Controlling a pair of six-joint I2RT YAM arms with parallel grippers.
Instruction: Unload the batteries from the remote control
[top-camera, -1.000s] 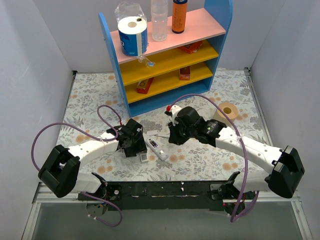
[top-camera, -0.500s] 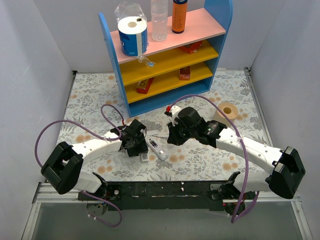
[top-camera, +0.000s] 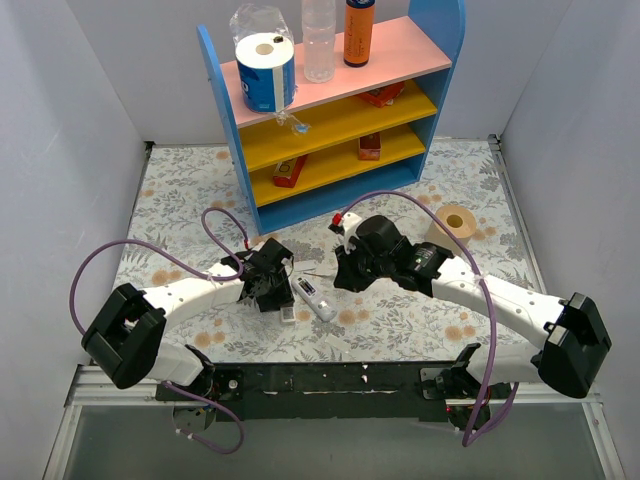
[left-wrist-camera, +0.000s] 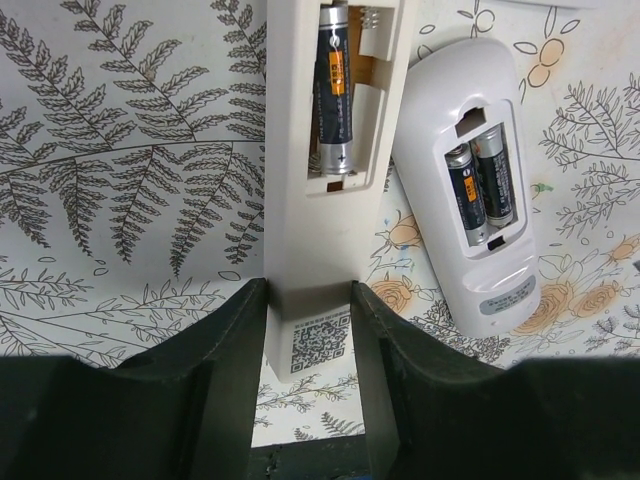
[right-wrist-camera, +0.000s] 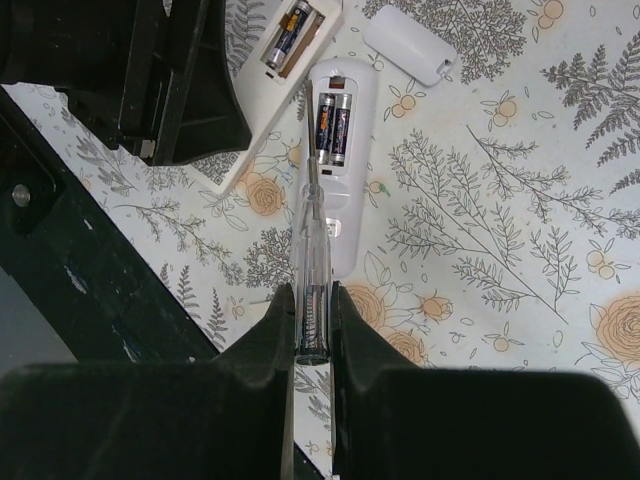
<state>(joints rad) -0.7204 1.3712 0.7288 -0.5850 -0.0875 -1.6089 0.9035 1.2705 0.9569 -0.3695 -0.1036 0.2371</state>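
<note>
The left gripper (left-wrist-camera: 308, 292) clamps a slim remote (left-wrist-camera: 300, 235) holding one battery (left-wrist-camera: 335, 90), while the right gripper (right-wrist-camera: 308, 300) pinches a thin stick (right-wrist-camera: 309, 245) pointing at two batteries (right-wrist-camera: 331, 125) in the second remote (right-wrist-camera: 352, 195).

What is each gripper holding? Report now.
Left gripper: closed on the slim remote.
Right gripper: closed on the thin stick.

The top view looks down from above the near edge over the whole table (top-camera: 180, 190). Both wrist views look down from close, sharing the rounded remote (left-wrist-camera: 505, 280).
</note>
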